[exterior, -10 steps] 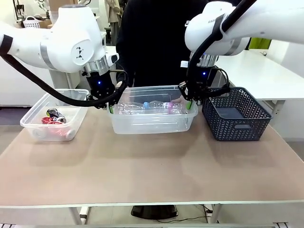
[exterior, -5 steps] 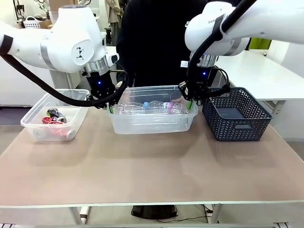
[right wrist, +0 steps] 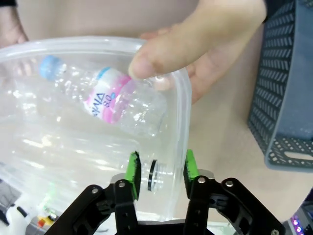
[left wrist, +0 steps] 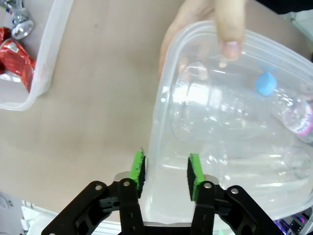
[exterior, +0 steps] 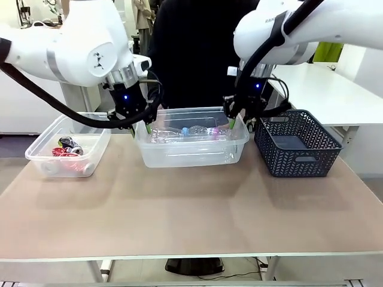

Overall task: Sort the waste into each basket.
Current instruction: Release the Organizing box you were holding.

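I have both claws, left (left wrist: 165,176) and right (right wrist: 160,174), parted astride the light, bendy tub (exterior: 191,156) rim, gripping nothing, so I'd lift by its stiffer lip.

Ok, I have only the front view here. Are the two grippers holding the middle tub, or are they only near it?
Observer: In the left wrist view the left gripper is open. Its green pads stand on either side of the wall of the clear tub, with a gap.
Operator: And the right one?
Observer: The right gripper is the same: open, with its pads astride the tub's wall.
Operator: Is somebody else touching the tub?
Observer: Yes. The person's hand holds the far rim, with one finger over it, close to the bottle with the pink label.
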`<state>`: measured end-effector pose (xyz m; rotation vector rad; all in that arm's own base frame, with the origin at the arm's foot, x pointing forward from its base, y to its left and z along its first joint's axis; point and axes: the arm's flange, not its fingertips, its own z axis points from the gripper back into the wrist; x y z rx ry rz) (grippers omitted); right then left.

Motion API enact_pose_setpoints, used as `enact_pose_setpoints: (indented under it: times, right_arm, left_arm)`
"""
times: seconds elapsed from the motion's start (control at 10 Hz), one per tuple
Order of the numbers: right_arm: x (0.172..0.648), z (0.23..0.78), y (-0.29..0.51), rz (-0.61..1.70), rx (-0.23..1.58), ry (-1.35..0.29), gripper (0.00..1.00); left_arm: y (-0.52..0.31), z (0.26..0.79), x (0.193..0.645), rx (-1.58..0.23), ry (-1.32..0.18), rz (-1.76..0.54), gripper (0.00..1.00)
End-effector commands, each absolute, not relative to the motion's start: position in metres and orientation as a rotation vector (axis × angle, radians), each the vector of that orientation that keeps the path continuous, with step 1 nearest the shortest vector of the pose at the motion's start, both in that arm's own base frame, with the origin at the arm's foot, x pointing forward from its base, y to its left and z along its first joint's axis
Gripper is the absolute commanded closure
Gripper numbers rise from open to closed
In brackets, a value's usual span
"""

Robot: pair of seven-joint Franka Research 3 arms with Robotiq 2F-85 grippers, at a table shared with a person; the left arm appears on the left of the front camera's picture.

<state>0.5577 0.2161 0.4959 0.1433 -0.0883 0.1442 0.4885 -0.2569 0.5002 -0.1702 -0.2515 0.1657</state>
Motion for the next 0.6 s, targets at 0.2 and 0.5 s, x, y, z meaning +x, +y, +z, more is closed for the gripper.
enact_pose_setpoints:
  times: [0.2, 0.5]
  right_arm:
    - [0.514, 0.514, 0.204, 0.156, 0.152, -0.244, 0.0]
    - [0.502, 0.518, 0.204, 0.157, 0.143, -0.272, 0.0]
  left_arm:
    - [-0.243, 0.516, 0.45, -0.224, -0.35, 0.047, 0.0]
    - [-0.243, 0.515, 0.445, -0.247, -0.327, -0.05, 0.0]
